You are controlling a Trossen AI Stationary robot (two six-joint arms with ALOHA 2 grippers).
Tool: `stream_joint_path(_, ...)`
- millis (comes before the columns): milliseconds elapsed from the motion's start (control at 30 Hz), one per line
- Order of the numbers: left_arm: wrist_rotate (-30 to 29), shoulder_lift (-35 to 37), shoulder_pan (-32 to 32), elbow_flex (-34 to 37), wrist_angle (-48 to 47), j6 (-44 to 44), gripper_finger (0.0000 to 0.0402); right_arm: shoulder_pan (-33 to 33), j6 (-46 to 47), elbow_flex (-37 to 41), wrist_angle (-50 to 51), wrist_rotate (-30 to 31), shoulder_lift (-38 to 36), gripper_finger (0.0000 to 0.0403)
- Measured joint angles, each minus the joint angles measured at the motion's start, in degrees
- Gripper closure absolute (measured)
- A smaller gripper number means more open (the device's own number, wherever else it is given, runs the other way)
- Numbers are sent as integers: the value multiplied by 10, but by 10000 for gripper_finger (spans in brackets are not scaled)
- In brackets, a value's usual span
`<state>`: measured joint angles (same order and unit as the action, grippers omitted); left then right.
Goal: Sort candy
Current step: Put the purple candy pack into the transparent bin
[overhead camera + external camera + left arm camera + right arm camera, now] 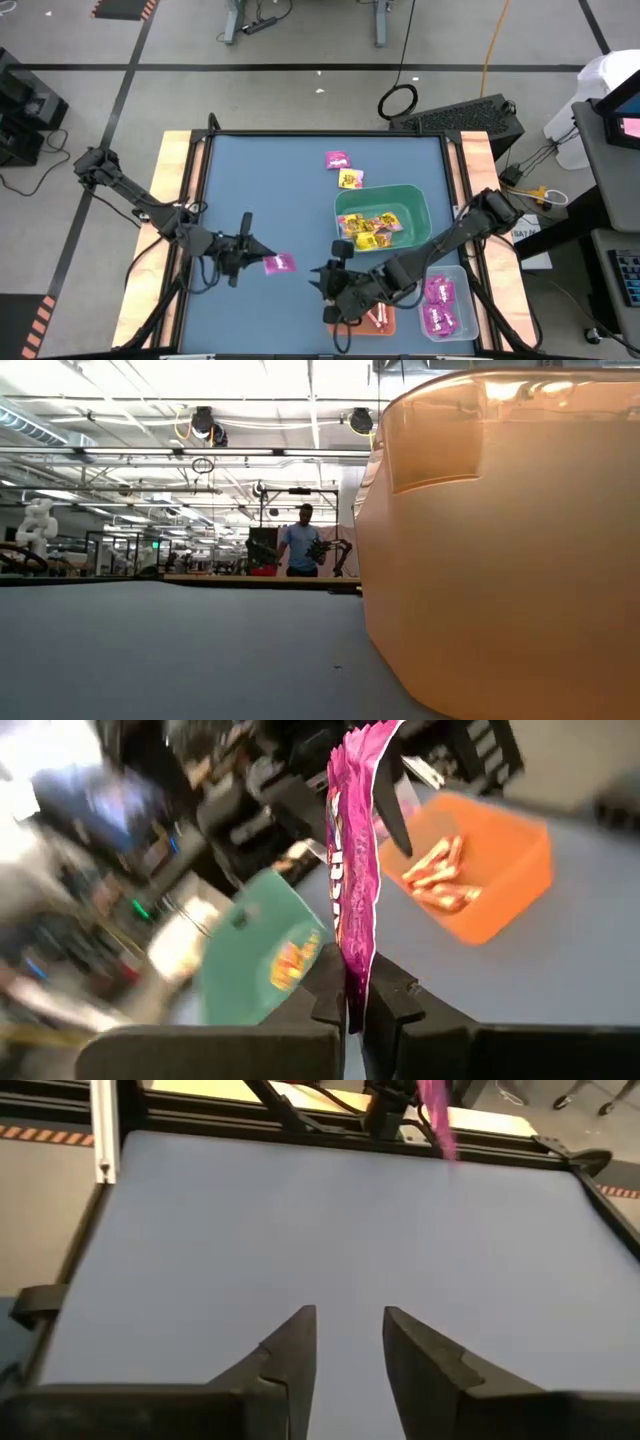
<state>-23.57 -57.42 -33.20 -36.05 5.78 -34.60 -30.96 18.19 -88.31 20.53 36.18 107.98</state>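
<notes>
Item: purple packet (352,870), clamped upright in left gripper (357,1000), left of clear bin (446,303). Right gripper (348,1342): apart, empty, beside the bin. Advice: carry level over bin, then release.

Left gripper (262,262) at table (260,180) nine o'clock, pinching packet (279,264); right gripper (318,280) at six; three bins at four, two loose packets (344,170) toward one
</notes>
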Motion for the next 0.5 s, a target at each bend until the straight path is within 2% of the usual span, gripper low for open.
stream_joint_path(100, 0, 0, -3, 0, 10, -148, 390, -10, 12, 0, 0, 0, 0, 297)
stream_joint_path(200, 1, 0, -8, 0, 6, -255, 390, -15, 13, 0, 1, 0, 0, 298)
stream_joint_path(333, 1, 0, -11, 0, 7, -302, 391, -17, 13, 0, 6, 0, 0, 298)
stream_joint_path(500, 0, 0, -11, 0, 7, -305, 391, -17, 22, 0, 6, 0, 0, 298)
